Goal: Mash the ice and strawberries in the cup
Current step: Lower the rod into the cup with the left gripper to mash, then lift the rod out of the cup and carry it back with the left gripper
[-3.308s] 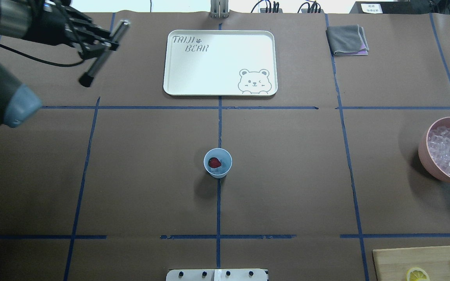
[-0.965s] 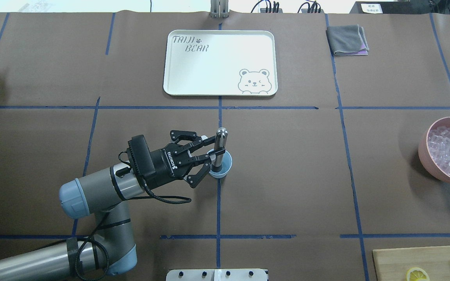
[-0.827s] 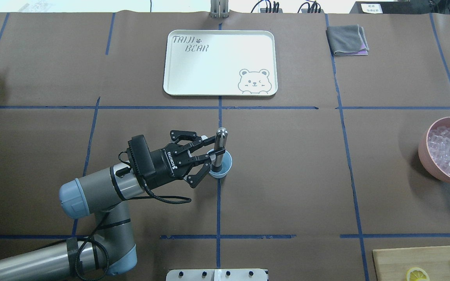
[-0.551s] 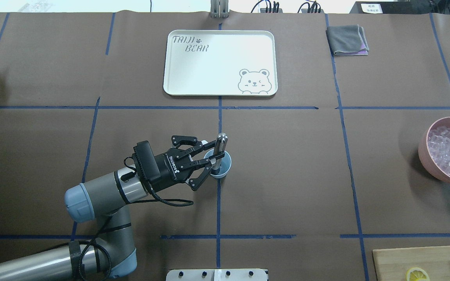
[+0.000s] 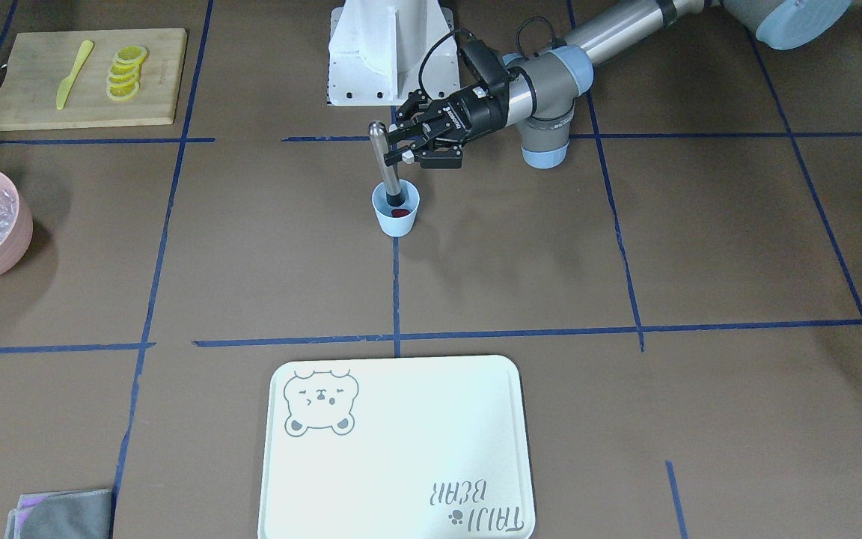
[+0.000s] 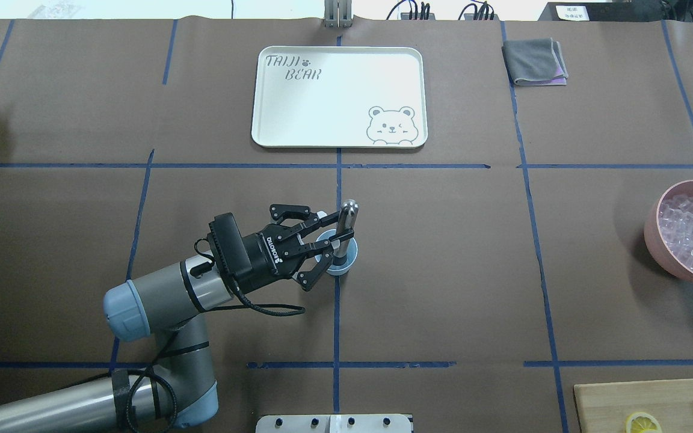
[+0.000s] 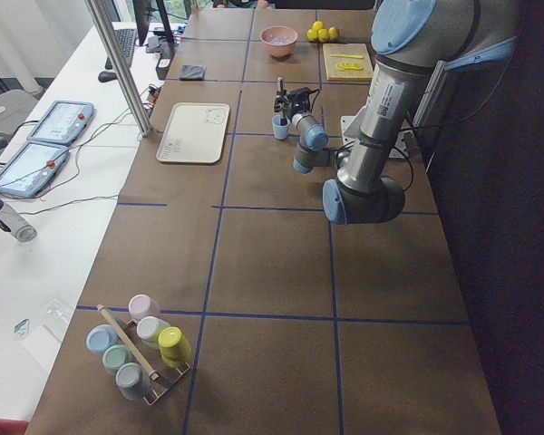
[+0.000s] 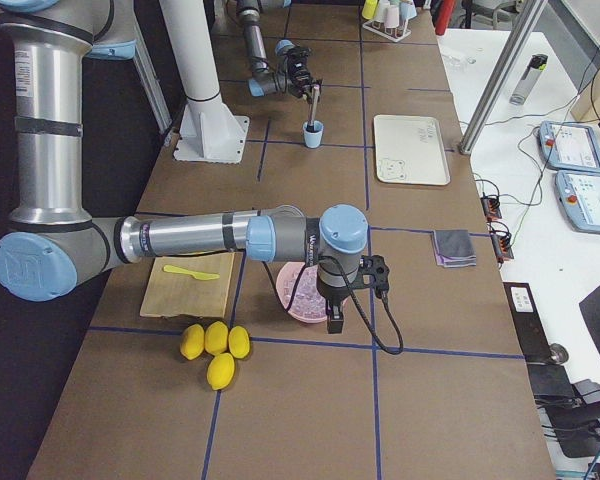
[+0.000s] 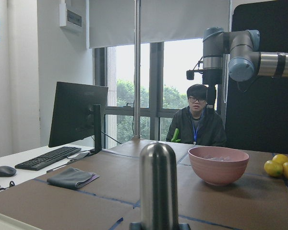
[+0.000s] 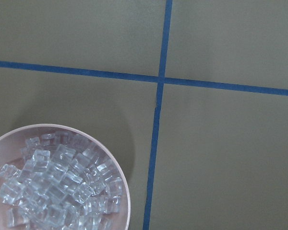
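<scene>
Brown paper with a blue tape grid covers the bench (image 6: 443,270). At the bench's middle, well apart from every edge, the cup (image 5: 396,224) is noted upright. A steel muddler (image 5: 384,161) is clamped in the left gripper (image 6: 337,231) and held near upright, its lower end inside the cup. Beside the muddler's foot the strawberry (image 5: 400,213) is seen as a red patch. It looks largely whole, so mashing is judged barely begun. Loose ice (image 10: 57,182) is heaped in the pink bowl (image 6: 653,231) at the bench's right edge; whether any lies in the cup cannot be made out. Near that bowl's rim hangs the right gripper (image 8: 334,320) — fingers apart or together cannot be told. Judged left to do: pressing strokes until berry and ice are crushed.
</scene>
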